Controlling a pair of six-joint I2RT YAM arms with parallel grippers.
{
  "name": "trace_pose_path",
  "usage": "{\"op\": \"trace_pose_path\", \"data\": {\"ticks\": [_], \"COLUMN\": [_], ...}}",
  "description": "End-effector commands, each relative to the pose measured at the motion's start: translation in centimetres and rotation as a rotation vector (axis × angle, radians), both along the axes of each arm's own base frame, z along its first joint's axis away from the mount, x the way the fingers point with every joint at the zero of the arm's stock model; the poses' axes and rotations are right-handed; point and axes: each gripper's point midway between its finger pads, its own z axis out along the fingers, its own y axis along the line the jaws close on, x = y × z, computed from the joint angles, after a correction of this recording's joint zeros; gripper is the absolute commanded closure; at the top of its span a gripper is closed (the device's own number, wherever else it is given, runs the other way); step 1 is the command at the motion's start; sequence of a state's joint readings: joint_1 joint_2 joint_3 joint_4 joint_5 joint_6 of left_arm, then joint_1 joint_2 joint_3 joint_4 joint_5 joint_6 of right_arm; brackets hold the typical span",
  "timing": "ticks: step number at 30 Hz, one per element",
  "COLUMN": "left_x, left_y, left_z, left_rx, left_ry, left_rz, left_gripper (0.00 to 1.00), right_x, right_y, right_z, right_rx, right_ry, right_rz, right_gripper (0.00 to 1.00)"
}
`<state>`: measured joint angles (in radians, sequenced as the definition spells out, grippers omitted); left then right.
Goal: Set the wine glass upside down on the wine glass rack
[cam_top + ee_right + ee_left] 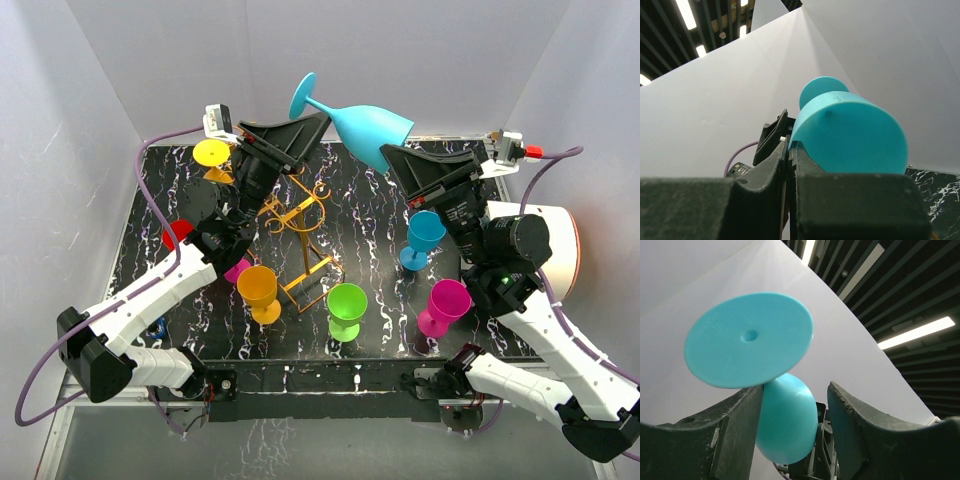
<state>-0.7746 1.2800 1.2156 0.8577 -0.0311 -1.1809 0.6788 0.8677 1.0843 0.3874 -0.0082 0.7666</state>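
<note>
High over the counter (pixel 360 250) and above the wine glass rack (pixel 300 215), holding the wine glass (pixel 370 130) tilted, foot up-left. Pinching its bowl rim with right jaws clenched; flanking the stem with left jaws spread. Likely mid-handover; next, closing left, releasing right.

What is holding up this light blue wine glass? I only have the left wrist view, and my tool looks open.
Observer: The right tool is clamped on the wine glass at its bowl, raised over the table.
Operator: Where's the rack?
Observer: The wine glass rack stands on the table, left of centre in the top view.
Operator: Anything beside it?
Observer: An orange wine glass and a green wine glass stand upright either side of its base.
</note>
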Motion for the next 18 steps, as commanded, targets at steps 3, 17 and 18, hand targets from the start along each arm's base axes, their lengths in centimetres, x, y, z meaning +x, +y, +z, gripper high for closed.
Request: {"op": "trace_pose_path", "data": {"ticks": [3, 17, 18], "left_x": [-0.8, -1.7, -1.7], "left_y": [2.3, 3.3, 3.4], "left_z": [3.2, 4.7, 4.9], "left_rx": [-0.088, -0.133, -0.140], "left_ry": [-0.084, -0.122, -0.122], "left_rz": [0.086, 0.096, 0.095], "left_gripper": [0.50, 0.83, 0.83], "right_x": [-3.2, -3.9, -3.8], "right_y": [-0.5, 1.1, 1.2], "right_z": [2.2, 0.9, 0.7], "right_rx": [0.036, -0.033, -0.037], "right_ry": [-0.069, -0.033, -0.030], "right_rz": [0.097, 0.188, 0.191], "right_gripper": [1.00, 1.00, 1.00]}}
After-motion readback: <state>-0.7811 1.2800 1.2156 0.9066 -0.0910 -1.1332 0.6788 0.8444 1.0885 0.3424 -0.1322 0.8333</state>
